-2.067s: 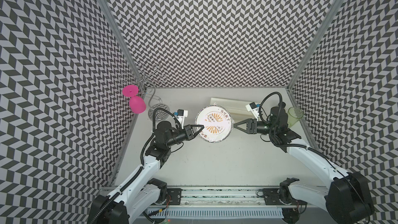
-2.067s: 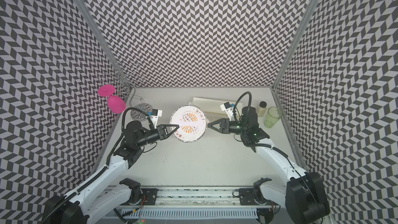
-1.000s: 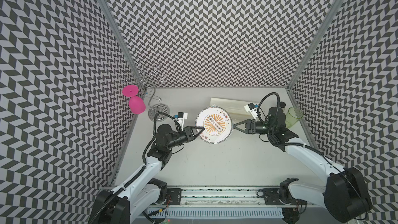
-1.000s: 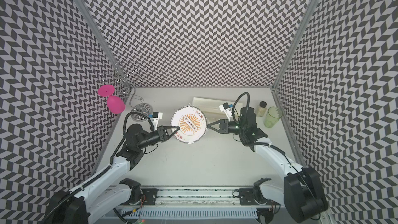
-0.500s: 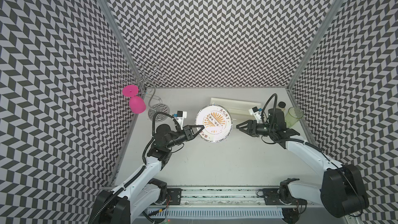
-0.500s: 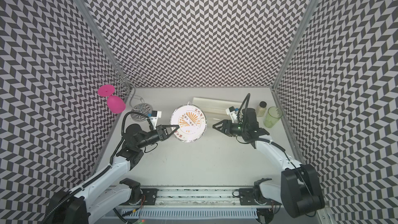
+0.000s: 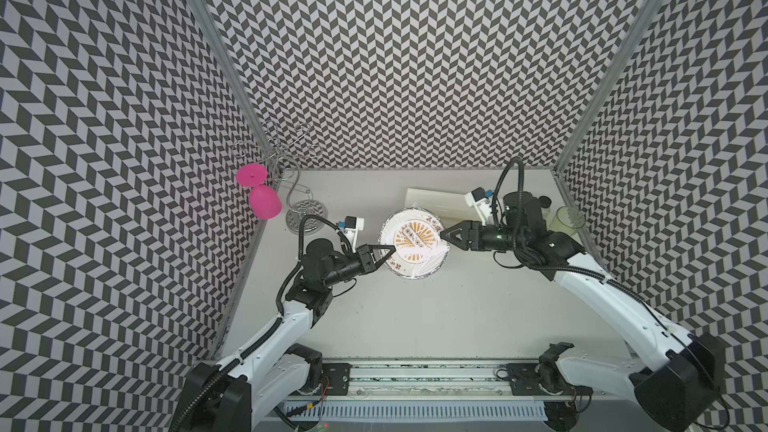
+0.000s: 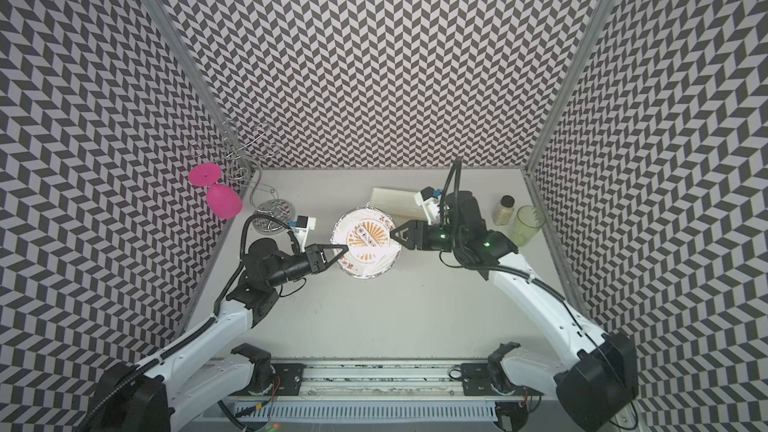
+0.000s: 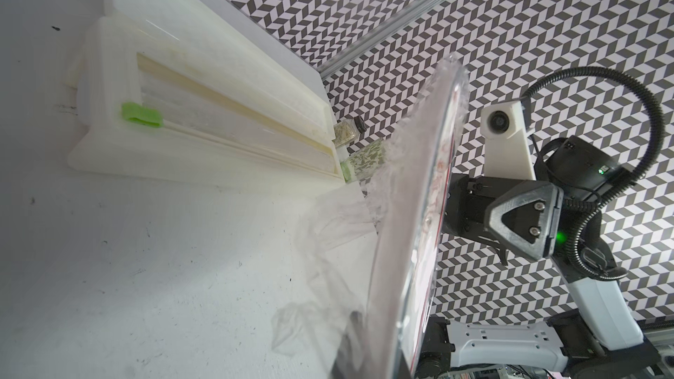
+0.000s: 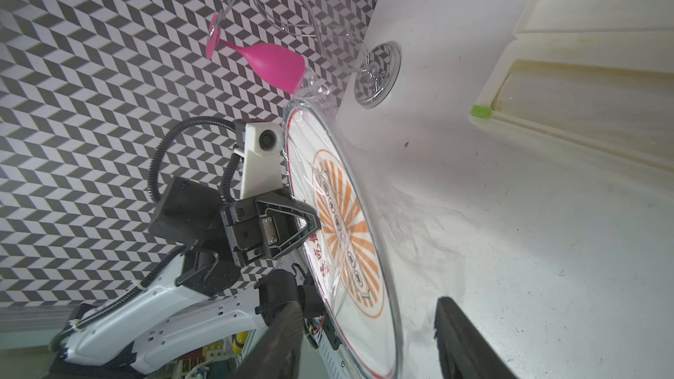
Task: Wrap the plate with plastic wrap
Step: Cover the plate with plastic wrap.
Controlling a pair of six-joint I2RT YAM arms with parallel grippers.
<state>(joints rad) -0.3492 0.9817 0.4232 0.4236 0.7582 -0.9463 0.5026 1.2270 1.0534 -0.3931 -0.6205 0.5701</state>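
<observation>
Left claw [image 7: 390, 249] pinches the plate [image 7: 415, 238] (tilted); right claw [image 7: 444, 235] gapes astride its opposite rim.

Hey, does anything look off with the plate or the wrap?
Yes. The plate is tilted up, pinched at its rim by the left gripper, while the right gripper stands open around the opposite rim. The plastic wrap looks untidy: it hangs wrinkled from the plate's underside and dangles loosely above the table.

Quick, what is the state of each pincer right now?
Left pincer: closed, holding the plate by its rim.
Right pincer: open, holding nothing.
</observation>
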